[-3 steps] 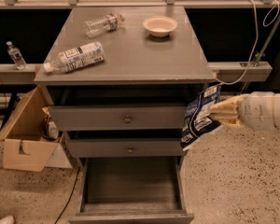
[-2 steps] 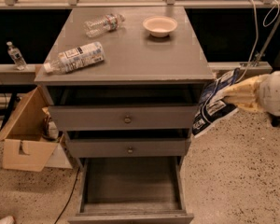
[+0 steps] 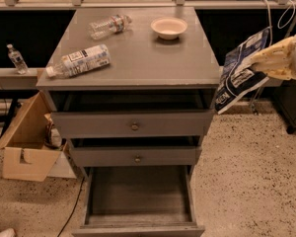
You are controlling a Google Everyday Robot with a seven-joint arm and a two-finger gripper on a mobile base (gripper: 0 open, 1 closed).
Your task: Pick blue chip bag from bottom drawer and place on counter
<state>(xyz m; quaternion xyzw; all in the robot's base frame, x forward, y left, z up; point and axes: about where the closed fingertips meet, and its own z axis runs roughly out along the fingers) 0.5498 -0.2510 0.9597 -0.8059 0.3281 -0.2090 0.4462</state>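
The blue chip bag (image 3: 240,71) hangs in the air just right of the cabinet, its top above counter height. My gripper (image 3: 267,59) comes in from the right edge and is shut on the bag's upper right part. The bottom drawer (image 3: 139,191) is pulled open and its grey interior shows nothing inside. The counter (image 3: 148,58) lies to the left of the bag.
On the counter lie two clear water bottles (image 3: 79,61) (image 3: 108,25) and a shallow white bowl (image 3: 168,27). The two upper drawers are slightly open. A cardboard box (image 3: 25,147) stands on the floor at left. A small bottle (image 3: 16,59) stands on a ledge.
My gripper has lifted the chip bag from beside the top drawers up and to the right, to above counter height.
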